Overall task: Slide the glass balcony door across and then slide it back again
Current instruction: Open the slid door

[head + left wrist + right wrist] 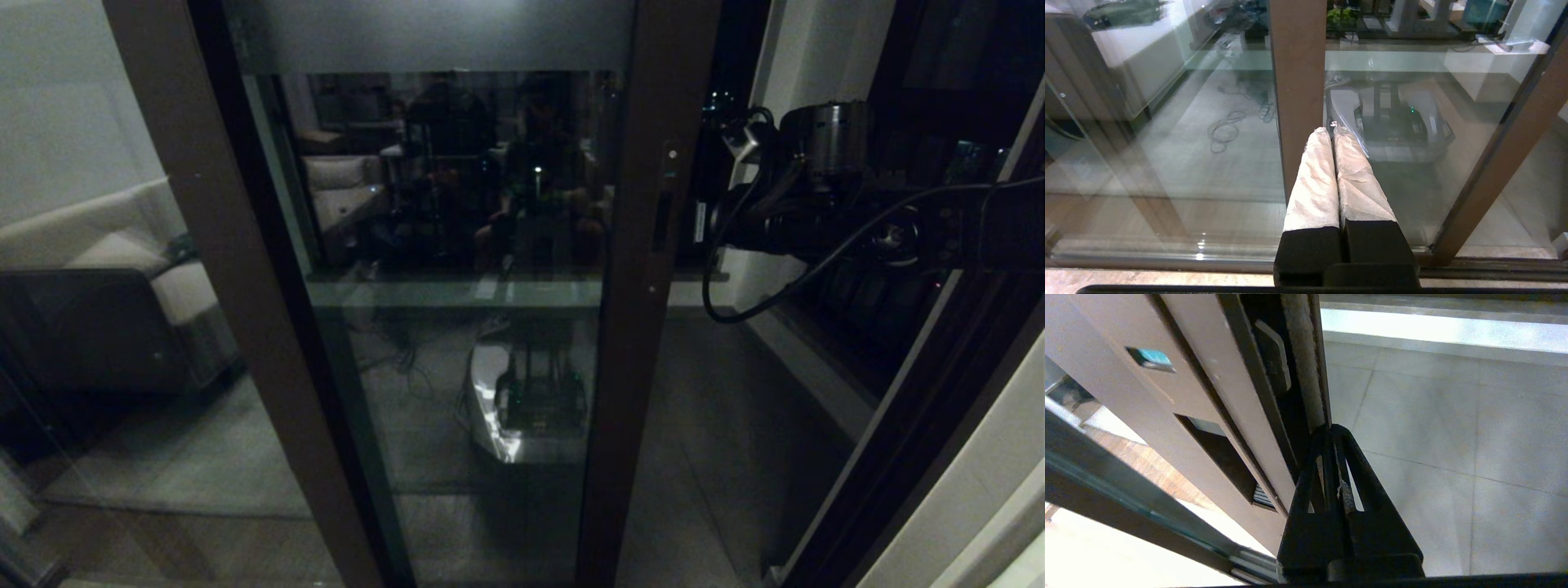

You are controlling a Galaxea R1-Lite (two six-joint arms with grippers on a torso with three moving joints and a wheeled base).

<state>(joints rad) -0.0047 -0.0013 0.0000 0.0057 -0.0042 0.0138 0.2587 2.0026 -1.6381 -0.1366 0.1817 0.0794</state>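
A: What does the head view show?
B: The tall glass balcony door in its dark brown frame fills the middle, a frosted band across its top, its edge stile with the recessed slot handle on the right. An open gap lies to the right of that stile, with grey balcony floor tiles beyond. The right arm reaches in from the right, and the right gripper sits at handle height just beside the stile's outer edge.

A: And the left wrist view?
B: The left gripper has its two white-wrapped fingers pressed together, holding nothing. It is held low, pointing at a brown vertical frame bar of the glazing; whether the tips touch it cannot be told.

A: The right wrist view?
B: The right gripper has its black fingers closed on each other, empty. The tips lie against the narrow edge face of the door's stile, by the pale weather strip. The slot handle lies on the broad face, just beside them
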